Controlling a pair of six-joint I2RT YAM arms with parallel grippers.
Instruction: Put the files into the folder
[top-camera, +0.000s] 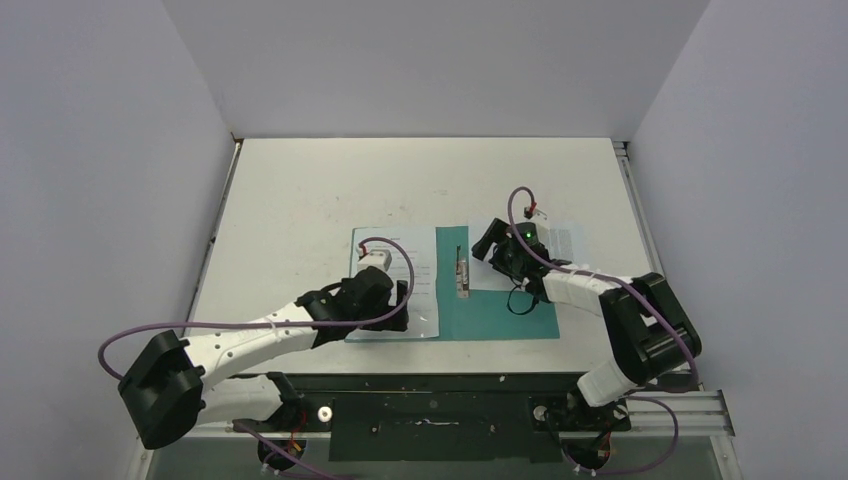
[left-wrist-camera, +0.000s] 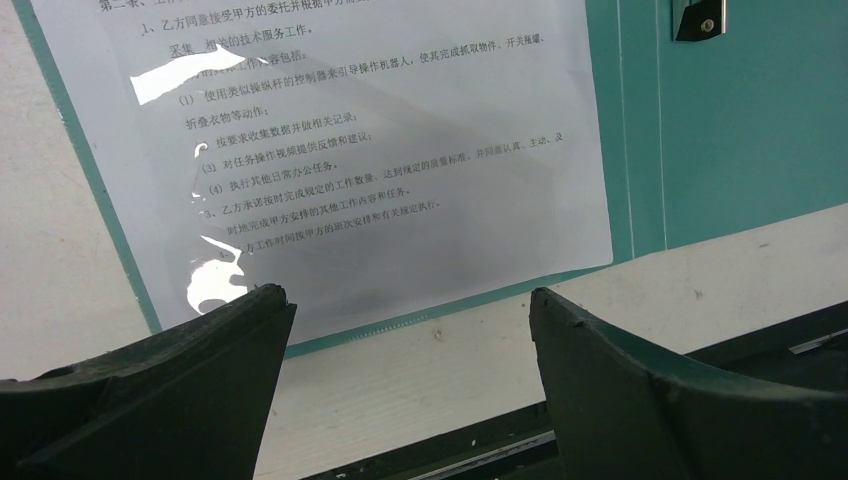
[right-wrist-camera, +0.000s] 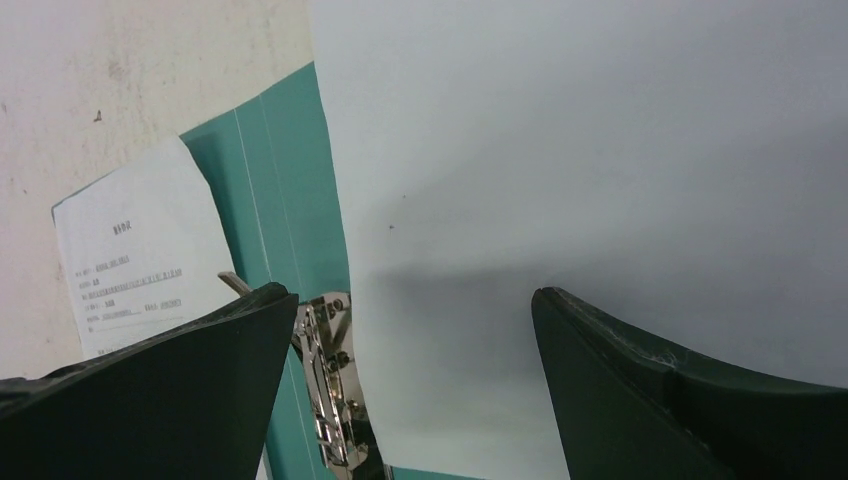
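The teal folder (top-camera: 500, 320) lies open flat on the table, its silver clip (top-camera: 463, 272) along the spine. One printed file (top-camera: 395, 270) rests on the left half under a glossy clear cover. A second file (top-camera: 565, 240) lies across the right half and sticks out past the folder's right edge. My left gripper (top-camera: 402, 305) hovers open over the left half's near edge; the left wrist view shows the printed file (left-wrist-camera: 350, 150) beyond the left gripper (left-wrist-camera: 405, 295). My right gripper (top-camera: 492, 248) stands open over the second file (right-wrist-camera: 600, 150), beside the clip (right-wrist-camera: 325, 390).
The white table (top-camera: 300, 200) is enclosed by grey walls on three sides. A black rail (top-camera: 430, 410) carrying both arm bases runs along its near edge. A metal strip (top-camera: 628, 190) borders the right side. Purple cables loop off both wrists.
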